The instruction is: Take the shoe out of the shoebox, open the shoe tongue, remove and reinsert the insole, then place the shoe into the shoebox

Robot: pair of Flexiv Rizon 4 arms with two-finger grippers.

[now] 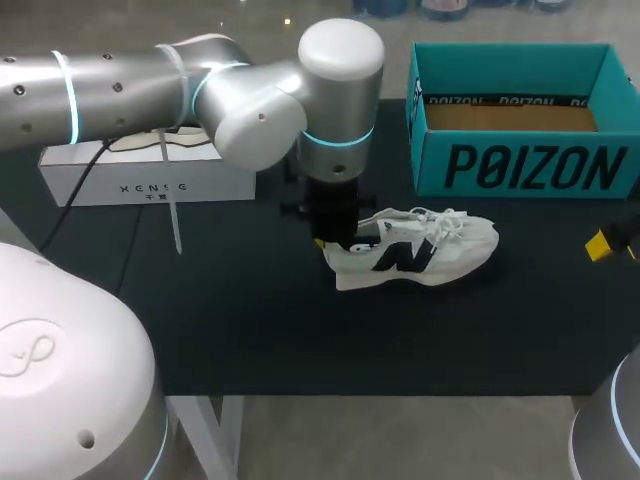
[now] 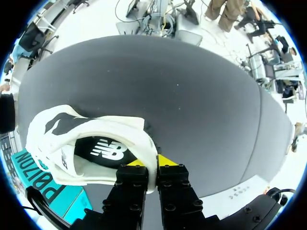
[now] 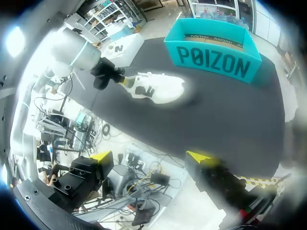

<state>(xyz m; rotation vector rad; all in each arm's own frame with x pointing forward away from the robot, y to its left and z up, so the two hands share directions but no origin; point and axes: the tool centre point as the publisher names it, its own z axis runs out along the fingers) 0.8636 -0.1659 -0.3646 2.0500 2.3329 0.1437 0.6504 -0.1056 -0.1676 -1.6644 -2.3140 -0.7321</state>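
A white shoe (image 1: 420,250) with black side marks stands upright on the black table, toe toward the right. My left gripper (image 2: 152,164) is shut on the shoe's heel collar (image 2: 144,143), one finger inside the opening and one outside. The black insole (image 2: 108,151) shows inside the shoe. In the head view the left gripper (image 1: 335,238) stands over the heel. The teal shoebox (image 1: 520,165) stands open at the back right, apart from the shoe. My right gripper (image 3: 149,156) is open, at the head view's right edge; one of its yellow fingertips (image 1: 598,245) shows there.
A long white box (image 1: 140,178) lies at the back left, partly under my left arm. Bare black table stretches in front of the shoe and between the shoe and the teal shoebox (image 3: 216,55).
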